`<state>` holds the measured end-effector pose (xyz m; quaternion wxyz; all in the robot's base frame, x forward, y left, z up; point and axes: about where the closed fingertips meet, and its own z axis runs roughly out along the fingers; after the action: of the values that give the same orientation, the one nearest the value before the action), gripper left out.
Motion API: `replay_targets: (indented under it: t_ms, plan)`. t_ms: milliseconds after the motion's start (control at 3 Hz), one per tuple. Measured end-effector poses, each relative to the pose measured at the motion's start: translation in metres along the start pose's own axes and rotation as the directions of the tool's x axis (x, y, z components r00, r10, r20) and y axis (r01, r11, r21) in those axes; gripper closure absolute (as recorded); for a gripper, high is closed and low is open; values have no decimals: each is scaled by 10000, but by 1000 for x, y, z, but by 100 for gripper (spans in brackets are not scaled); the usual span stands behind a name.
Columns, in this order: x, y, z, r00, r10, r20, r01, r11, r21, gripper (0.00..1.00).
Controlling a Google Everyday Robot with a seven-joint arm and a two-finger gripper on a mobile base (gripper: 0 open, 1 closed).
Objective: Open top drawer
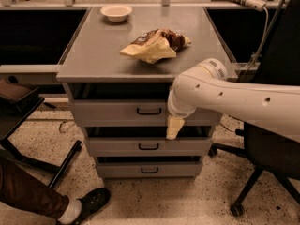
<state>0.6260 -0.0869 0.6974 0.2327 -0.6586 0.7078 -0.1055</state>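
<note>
The top drawer [117,112] is the uppermost of three grey metal drawers in a cabinet, just under the tabletop. Its small black bar handle [149,110] sits at the centre of the front. The front stands about flush with the cabinet frame, with a dark gap above it. My gripper [173,127] hangs from the white arm [225,95], which comes in from the right. It points down in front of the drawer's lower right edge, a little right of and below the handle, apart from it.
On the cabinet top [93,55] lie a crumpled chip bag [152,45] and a white bowl [116,12]. The middle drawer [148,146] and bottom drawer [149,169] are below. A person's leg and shoe [89,202] are at lower left, and an office chair base [243,191] at right.
</note>
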Motion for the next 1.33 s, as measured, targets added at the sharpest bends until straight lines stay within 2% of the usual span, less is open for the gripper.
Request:
replay_targets:
  t_ms: [333,667,1333]
  plan:
    - [10,2,15,9992,392,-86,-396,9975,-590,0]
    - [14,7,36,9969,773,-128,-782,9905,-1129,0]
    - [9,18,55,9943,1059,100,-1015,9726,-2092,0]
